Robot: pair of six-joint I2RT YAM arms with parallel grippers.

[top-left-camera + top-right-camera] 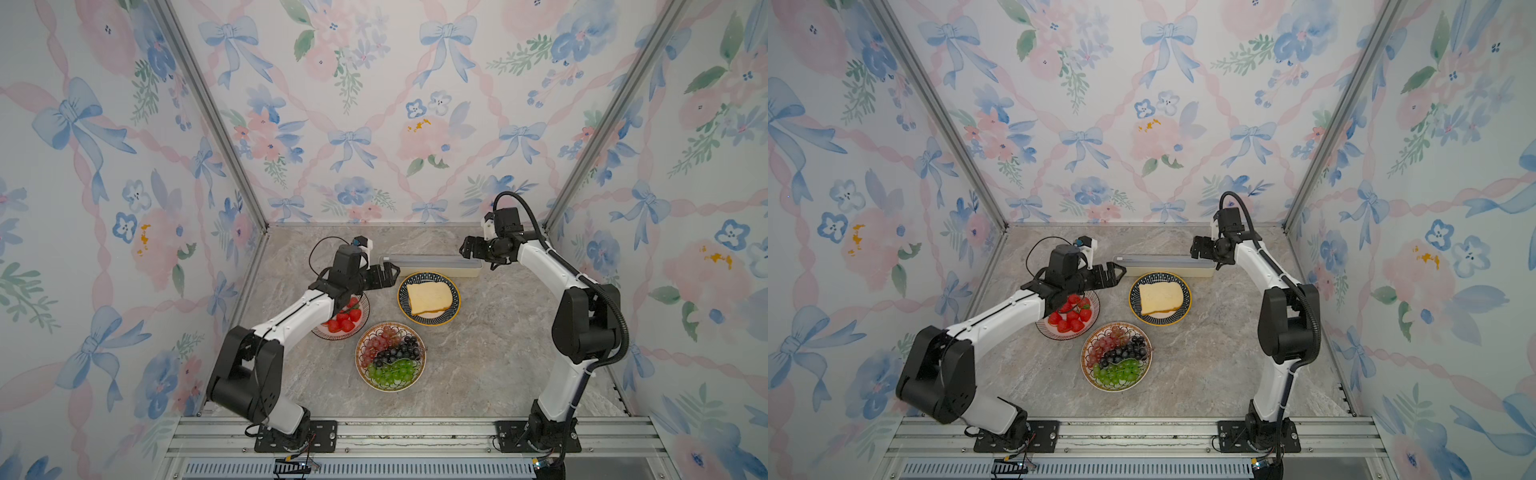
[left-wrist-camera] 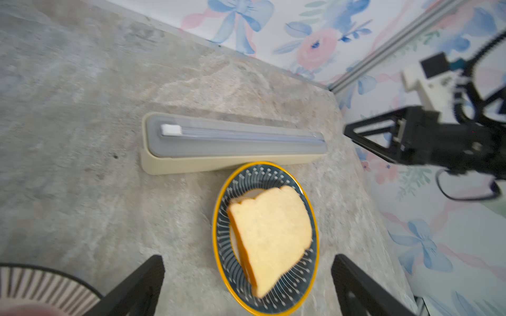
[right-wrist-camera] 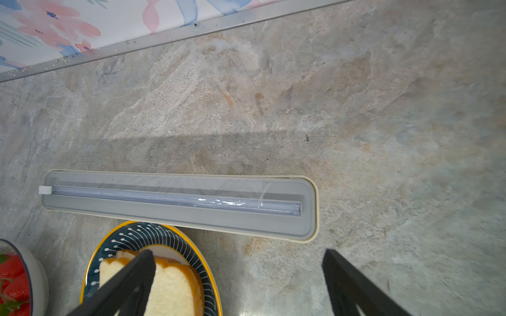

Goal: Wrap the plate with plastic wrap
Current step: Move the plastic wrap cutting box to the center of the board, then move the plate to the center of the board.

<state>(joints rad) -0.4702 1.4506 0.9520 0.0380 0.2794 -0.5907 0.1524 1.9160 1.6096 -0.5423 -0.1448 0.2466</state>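
The plastic wrap [image 3: 227, 203], thin, clingy film that would likely crumple easily, lies in the slot of the cream dispenser box [image 3: 178, 223], just behind the bread plate [image 1: 402, 297]. Its loose edge looks the place to pinch. The left gripper [image 1: 392, 275] and right gripper [image 1: 462, 247] hang wide open, holding and touching nothing.

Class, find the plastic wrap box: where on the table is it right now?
In both top views the plastic wrap box lies flat near the back of the table, roughly parallel to the rear wall, just behind the bread plate.
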